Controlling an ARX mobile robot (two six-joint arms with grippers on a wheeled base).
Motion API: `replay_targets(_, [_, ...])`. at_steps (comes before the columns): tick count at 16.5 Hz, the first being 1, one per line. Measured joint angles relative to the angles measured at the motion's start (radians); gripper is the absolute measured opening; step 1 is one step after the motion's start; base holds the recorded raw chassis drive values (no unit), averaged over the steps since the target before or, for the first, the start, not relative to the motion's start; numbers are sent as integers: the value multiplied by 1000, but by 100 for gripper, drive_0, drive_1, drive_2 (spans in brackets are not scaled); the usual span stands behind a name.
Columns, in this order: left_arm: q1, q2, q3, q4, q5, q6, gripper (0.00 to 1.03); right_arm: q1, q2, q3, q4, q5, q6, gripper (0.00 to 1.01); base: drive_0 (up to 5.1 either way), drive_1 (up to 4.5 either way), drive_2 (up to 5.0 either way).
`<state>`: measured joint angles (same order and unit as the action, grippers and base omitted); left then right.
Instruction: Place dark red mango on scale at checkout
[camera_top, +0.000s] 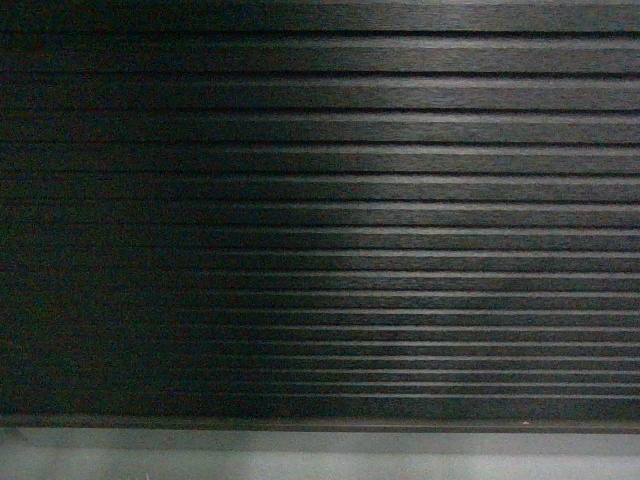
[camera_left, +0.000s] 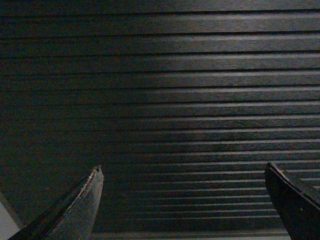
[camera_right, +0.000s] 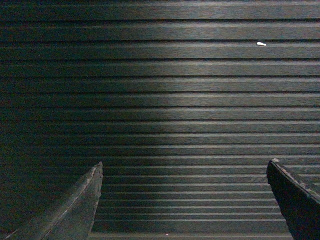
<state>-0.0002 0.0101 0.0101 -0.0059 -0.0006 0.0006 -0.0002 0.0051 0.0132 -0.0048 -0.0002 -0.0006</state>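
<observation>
Both end effectors (camera_left: 182, 172) (camera_right: 185, 167) facing checkout (camera_top: 320, 200)

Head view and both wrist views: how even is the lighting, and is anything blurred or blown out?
Head view: the checkout front is dim, darker left, soft sheen right; grey plinth slightly soft. Left wrist view: same falloff, left pincer fingertips dark but distinct. Right wrist view: right pincer likewise; one tiny bright speck, no glare.

The counter (camera_top: 320, 200) is showing a dark brown-black front patterned with horizontal ribbed slats; a grey plinth (camera_top: 320, 455) is running beneath it.
</observation>
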Motion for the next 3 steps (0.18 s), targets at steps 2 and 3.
replay_targets(2, [0,0,0,0,0,0,98,0,0,0,0,0,0,98,0,0,0])
replay_targets(3, [0,0,0,0,0,0,98,0,0,0,0,0,0,98,0,0,0])
